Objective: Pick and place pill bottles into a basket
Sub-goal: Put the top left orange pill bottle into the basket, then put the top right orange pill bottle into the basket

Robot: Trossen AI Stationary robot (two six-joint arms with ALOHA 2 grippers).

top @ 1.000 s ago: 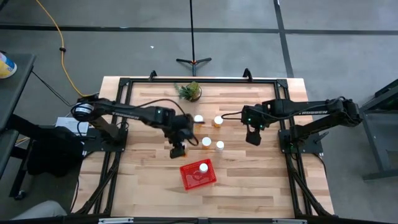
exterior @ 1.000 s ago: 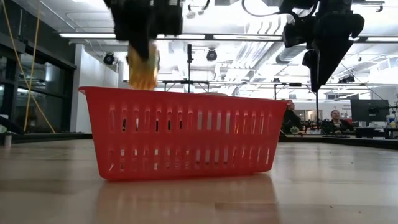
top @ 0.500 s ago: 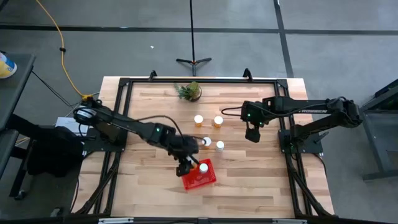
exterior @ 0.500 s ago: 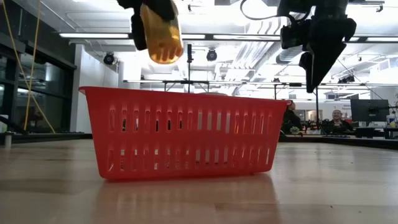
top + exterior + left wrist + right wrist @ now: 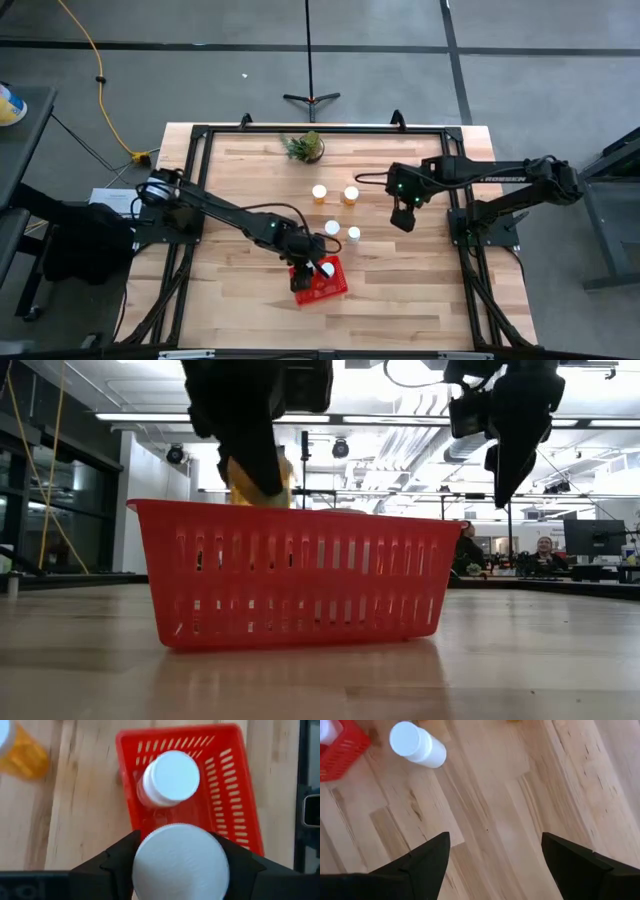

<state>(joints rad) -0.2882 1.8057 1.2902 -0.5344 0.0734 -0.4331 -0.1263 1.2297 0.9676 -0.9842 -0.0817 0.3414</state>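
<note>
From above, the left gripper [image 5: 305, 268] hid most of the bottle it held, right over the red basket [image 5: 334, 285]. Only the left wrist view showed this bottle [image 5: 181, 861] clearly: its white cap sat clamped between the two dark fingers [image 5: 112, 862], above a second bottle [image 5: 170, 778] standing inside the basket. In the low view the held bottle [image 5: 268, 475] was an orange blur just above the basket rim. Four more bottles stood on the table beyond the basket, toward the small plant [image 5: 305, 146]. The right gripper [image 5: 402, 218] hung well apart from the basket, its fingers spread and empty.
</note>
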